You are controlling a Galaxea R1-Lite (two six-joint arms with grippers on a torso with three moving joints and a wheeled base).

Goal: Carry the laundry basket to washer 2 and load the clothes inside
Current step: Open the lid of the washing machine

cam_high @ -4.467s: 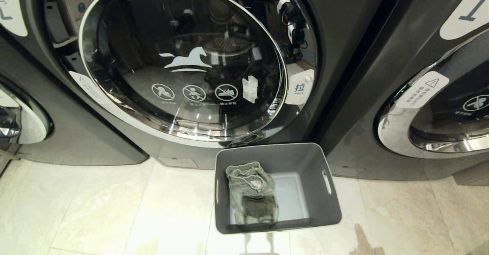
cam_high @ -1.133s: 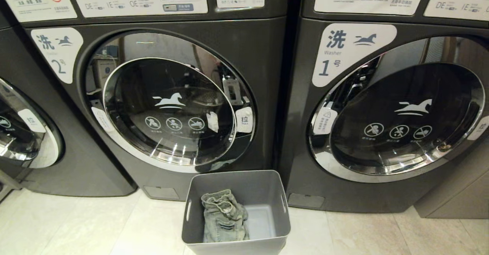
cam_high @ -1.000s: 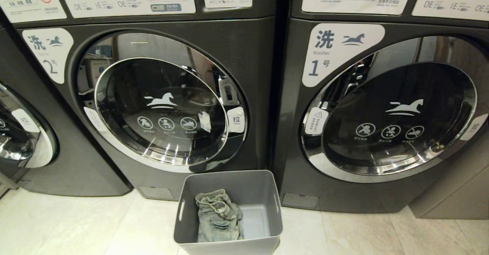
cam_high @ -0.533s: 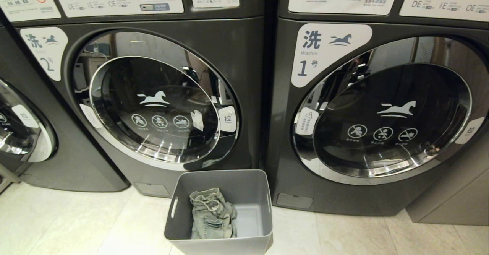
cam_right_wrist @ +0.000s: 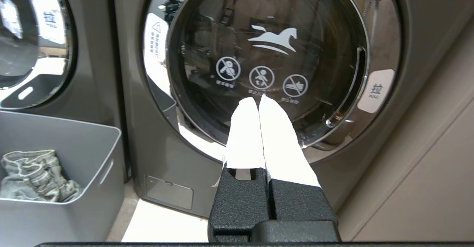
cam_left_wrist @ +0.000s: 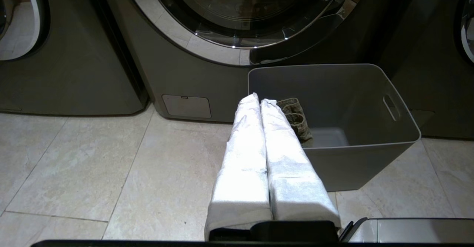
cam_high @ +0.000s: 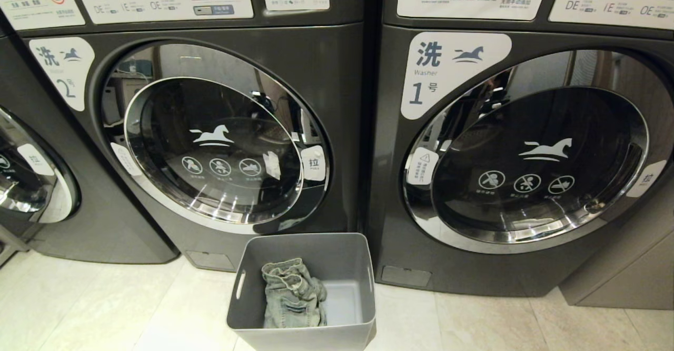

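Basket (cam_left_wrist: pixel 355 158) with the jeans (cam_left_wrist: pixel 296 117) sits just ahead of the left gripper (cam_left_wrist: pixel 259 100), washer 2's door (cam_high: pixel 216 151) beyond; both grippers closed, empty, right gripper (cam_right_wrist: pixel 259 100) farther off.

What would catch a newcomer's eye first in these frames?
Two big dark front-loaders with chrome-ringed doors fill the head view: washer 2 on the left and washer 1 on the right, both shut. On the tiled floor between them stands the grey laundry basket, with the crumpled pale denim clothes inside.
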